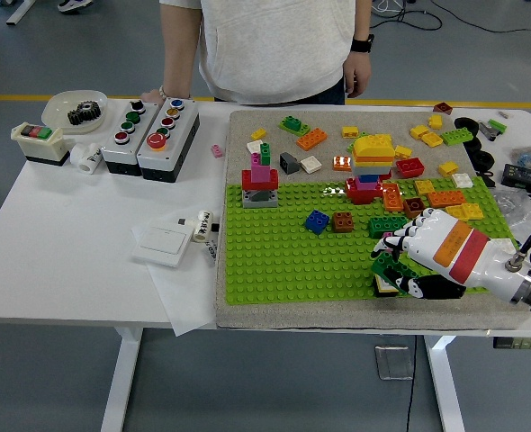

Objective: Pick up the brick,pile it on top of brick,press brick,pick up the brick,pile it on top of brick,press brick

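My right hand [408,266], white with an orange and red band, reaches in from the lower right over the green baseplate [283,252]. Its fingers are curled on a dark green brick [388,267] that sits just above the plate, with a yellow-and-white piece under it. A pink brick [391,238] and a green brick [385,224] lie just behind the hand. A tall stack of red, pink, orange and yellow bricks [370,164] stands at the plate's far edge. A second stack on a grey base [260,179] stands at the far left. The left arm is out of view.
Blue [317,221] and brown [342,220] bricks lie mid-plate. Loose bricks [432,135] scatter over the mat's far right. Button boxes [150,133], a bowl with a gear [76,110] and a white switch plate [164,239] sit left. A person stands at the far side, one hand [154,94] on the table.
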Robot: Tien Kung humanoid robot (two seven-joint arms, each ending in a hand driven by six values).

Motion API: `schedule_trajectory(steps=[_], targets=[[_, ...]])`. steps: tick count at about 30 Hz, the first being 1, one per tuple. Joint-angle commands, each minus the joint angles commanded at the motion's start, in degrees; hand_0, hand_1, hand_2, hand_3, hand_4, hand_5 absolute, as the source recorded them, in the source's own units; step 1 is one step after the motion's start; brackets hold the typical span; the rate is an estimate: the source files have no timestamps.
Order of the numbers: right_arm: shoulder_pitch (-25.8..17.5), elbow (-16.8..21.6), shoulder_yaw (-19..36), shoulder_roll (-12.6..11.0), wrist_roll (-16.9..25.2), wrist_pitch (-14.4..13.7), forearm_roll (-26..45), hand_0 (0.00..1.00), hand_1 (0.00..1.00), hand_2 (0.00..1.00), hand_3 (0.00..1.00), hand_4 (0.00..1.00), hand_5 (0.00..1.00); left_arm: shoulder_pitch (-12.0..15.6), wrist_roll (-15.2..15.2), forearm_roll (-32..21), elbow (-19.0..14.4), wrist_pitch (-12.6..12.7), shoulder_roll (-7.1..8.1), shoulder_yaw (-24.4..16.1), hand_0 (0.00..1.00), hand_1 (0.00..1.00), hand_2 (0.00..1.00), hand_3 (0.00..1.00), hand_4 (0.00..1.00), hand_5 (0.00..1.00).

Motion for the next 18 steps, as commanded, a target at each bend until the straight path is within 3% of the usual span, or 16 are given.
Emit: schedule_trajectory(steps=[7,8,13,14,18], targets=[[-0.7,0.3,1.6,-0.6,-0.1,-2.0,-0.3,0.192,0.299,0.420,0.601,0.564,0.316,0.1,0.1,0.4,0.0,0.0,-0.03,-0.2,0.771,0.784,0.776,0.625,0.683,0.641],[-0.8,0.3,1.7,-0.7,-0.1,-2.0,-0.3,0.361,0.485,0.597,0.595,0.642,0.323,0.1,0.1,0.4,0.0,0.0,-0.03,-0.2,0.774,0.786,0.776,0.625,0.682,0.640],[-1.0,0.9,2.1,-0.8,0.1,-1.8,-0.3,0.361,0.485,0.597,0.595,0.642,0.323,0.0,0.0,0.3,0.0,-0.1,0.01,-0.1,0.774,0.786,0.776,0.625,0.682,0.640],[-1.0,1.0,2.0,-0.9,0.2,-1.5,-0.4,0.552,0.612,0.725,0.594,0.688,0.344,-0.1,0.0,0.2,0.0,-0.1,0.02,0.0,0.773,0.785,0.776,0.625,0.682,0.640],[-1.0,1.1,1.5,-1.0,0.3,-0.7,-0.6,0.552,0.612,0.725,0.594,0.688,0.344,-0.1,0.0,0.1,0.0,-0.1,0.04,0.0,0.773,0.785,0.776,0.625,0.682,0.640]])
